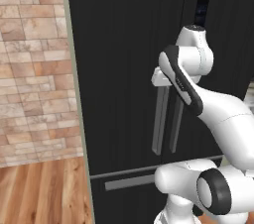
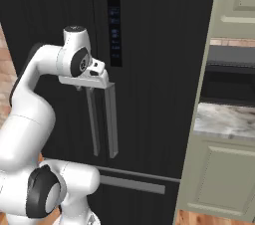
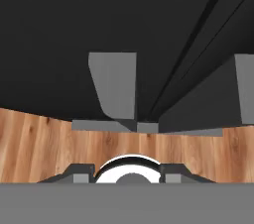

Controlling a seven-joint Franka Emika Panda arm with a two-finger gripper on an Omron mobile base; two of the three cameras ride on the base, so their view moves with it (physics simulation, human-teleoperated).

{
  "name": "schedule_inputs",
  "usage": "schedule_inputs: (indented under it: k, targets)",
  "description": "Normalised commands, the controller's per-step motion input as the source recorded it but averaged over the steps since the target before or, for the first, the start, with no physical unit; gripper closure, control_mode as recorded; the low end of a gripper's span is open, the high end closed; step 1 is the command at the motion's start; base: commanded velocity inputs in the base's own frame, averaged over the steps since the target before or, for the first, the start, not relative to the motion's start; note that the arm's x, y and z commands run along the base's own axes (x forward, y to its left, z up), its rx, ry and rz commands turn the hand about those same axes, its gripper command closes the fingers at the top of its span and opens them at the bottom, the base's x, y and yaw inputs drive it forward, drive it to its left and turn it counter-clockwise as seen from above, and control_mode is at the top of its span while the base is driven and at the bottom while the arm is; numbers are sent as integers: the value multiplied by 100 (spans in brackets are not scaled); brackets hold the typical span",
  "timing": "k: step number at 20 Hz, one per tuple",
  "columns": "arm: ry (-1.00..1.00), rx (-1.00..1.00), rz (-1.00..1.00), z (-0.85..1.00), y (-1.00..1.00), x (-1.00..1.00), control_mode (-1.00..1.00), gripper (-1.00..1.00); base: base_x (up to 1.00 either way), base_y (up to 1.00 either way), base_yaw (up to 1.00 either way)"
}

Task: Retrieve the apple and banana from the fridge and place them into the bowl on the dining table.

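**Robot hand at the handles of a closed black fridge**

A tall black two-door fridge (image 1: 124,69) fills the centre of the left base view and the left and middle of the right base view; both doors are shut, so its inside is hidden. Two long grey vertical handles (image 2: 102,122) hang side by side at the seam between the doors; a grey bar handle (image 2: 132,184) crosses the bottom drawer beneath them. The white robot arm (image 1: 223,119) rises from the lower right of the left base view, its hand against the tops of the handles; the jaws (image 3: 126,171) sit at the bottom centre of the hand view, and I cannot tell how wide they stand or whether they grip a handle. A tan brick wall (image 1: 34,69) and wooden plank floor (image 1: 44,193) occupy the left of the left base view; pale sage cabinets (image 2: 219,179) with a marbled stone worktop (image 2: 224,119) fill the right of the right base view.
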Motion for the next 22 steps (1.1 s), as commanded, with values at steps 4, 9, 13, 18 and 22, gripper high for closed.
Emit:
schedule_inputs:
  k: [4, 9, 13, 18, 22]
  targets:
    - [-7, 0, 0, 0, -3, -30, -100, -100, 0, 0, 0]
    - [-23, 0, 0, -5, -12, -68, -100, -100, 0, 0, 0]
    - [-23, 0, 0, -9, -10, -57, -100, -100, 0, 0, 0]
    - [-20, 0, 0, -14, -2, -39, -100, -100, 0, 0, 0]
    - [-23, 0, 0, -20, 0, -29, -100, -100, 0, 0, 0]
